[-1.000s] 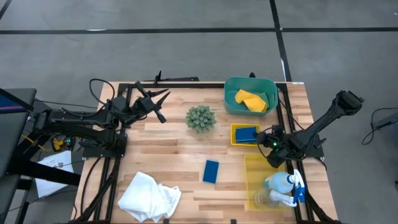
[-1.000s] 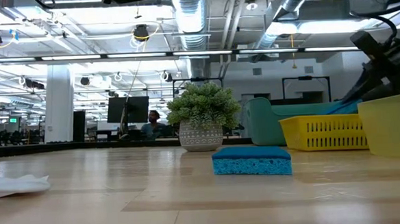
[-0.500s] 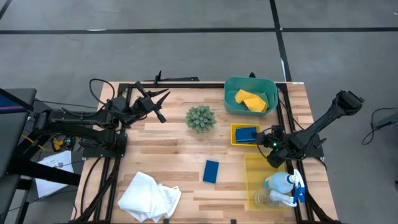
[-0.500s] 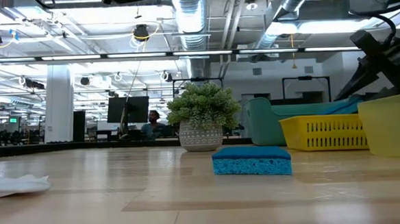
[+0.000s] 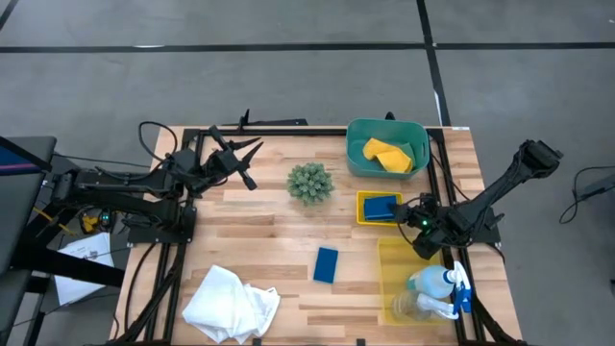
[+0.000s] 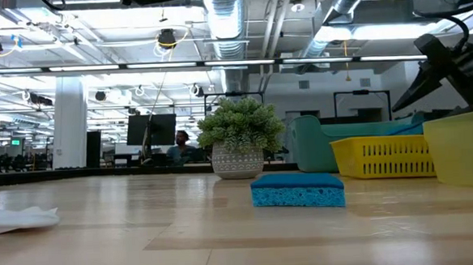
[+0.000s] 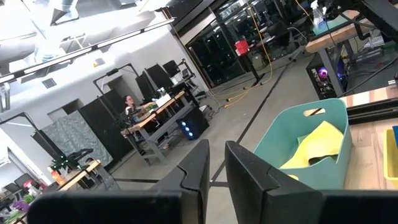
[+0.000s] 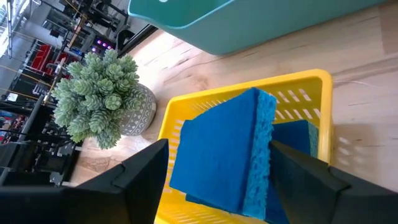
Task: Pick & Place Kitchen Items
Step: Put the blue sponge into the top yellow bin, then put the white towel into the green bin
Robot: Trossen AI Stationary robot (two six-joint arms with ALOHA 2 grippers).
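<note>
Your right gripper (image 8: 214, 180) has spread its fingers since a second ago; the blue sponge (image 8: 227, 152) stands between them, tilted in the small yellow basket (image 8: 305, 87), with clearance on each side. Your left gripper (image 5: 245, 159) waits narrow, raised at the table's far left.

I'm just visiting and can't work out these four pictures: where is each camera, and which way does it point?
High view: above the table, looking straight down; shows both arms, left gripper at the table's far-left part, right gripper by the small yellow basket.
Low view: at tabletop height, looking level across at the plant; part of the right arm at the right edge.
Left wrist view: on the left wrist, facing the teal bin; its two fingers nearly together.
Right wrist view: on the right wrist, fingers apart either side of a blue sponge in the basket.
Shared: plant, basket, teal bin.
</note>
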